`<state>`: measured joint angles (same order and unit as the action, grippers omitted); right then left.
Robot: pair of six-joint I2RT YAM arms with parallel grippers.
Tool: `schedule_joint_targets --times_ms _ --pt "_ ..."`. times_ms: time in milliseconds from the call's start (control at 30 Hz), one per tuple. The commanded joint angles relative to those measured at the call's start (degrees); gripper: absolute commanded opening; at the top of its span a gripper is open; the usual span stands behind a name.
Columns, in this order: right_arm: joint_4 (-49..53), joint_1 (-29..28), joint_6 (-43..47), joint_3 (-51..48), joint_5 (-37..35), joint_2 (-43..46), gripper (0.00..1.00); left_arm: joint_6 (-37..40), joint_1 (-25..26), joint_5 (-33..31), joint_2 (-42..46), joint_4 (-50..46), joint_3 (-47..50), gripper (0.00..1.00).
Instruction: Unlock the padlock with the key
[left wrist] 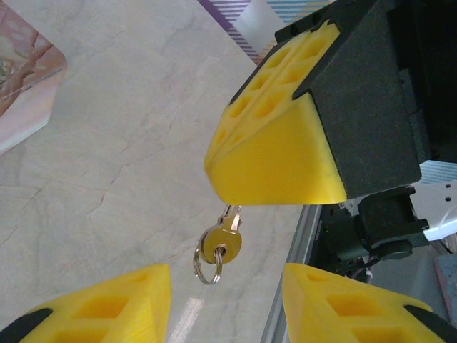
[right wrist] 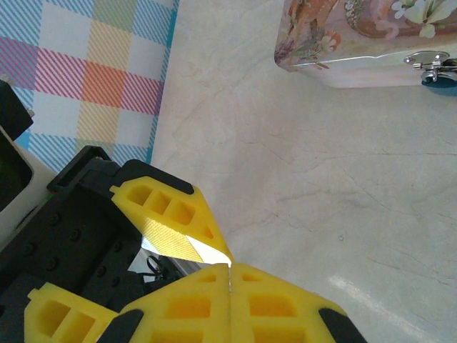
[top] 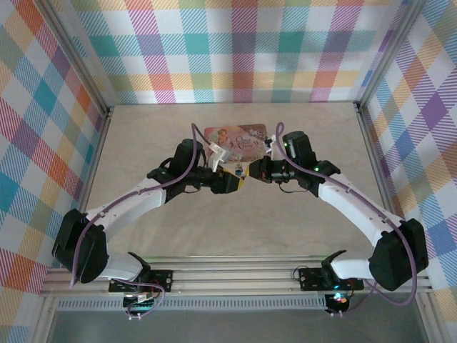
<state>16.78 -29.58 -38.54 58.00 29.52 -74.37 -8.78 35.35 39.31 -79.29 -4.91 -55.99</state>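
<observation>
White arm links (top: pixel 136 207), black joint housings (top: pixel 80 246), purple cables (top: pixel 191 153), yellow hole-patterned fingers (left wrist: pixel 285 157), green indicator lights (top: pixel 286 148)

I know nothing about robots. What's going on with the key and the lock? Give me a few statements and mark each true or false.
1. The small gold-coloured metal key hangs from the shut yellow fingers of the right gripper. True.
2. The left gripper is clamped on the key. False: its yellow fingers stand apart.
3. The tiny blue padlock sits at the silvery clasp of the pink illustrated tin. True.
4. The key is already in the padlock. False: it is held apart from the lock.
5. The tin lies open. False: its lid looks closed.
</observation>
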Motion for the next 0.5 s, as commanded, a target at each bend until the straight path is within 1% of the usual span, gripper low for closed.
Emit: schedule_joint_targets --times_ms 0,467 --pt "0.7 -0.3 -0.4 2.1 0.2 -0.6 0.00 2.7 1.1 -0.9 -0.2 -1.5 -1.9 0.45" --pt "1.3 -0.9 -1.1 3.0 1.1 -2.4 0.00 4.7 2.1 -3.0 -1.8 -2.5 -3.9 0.43"
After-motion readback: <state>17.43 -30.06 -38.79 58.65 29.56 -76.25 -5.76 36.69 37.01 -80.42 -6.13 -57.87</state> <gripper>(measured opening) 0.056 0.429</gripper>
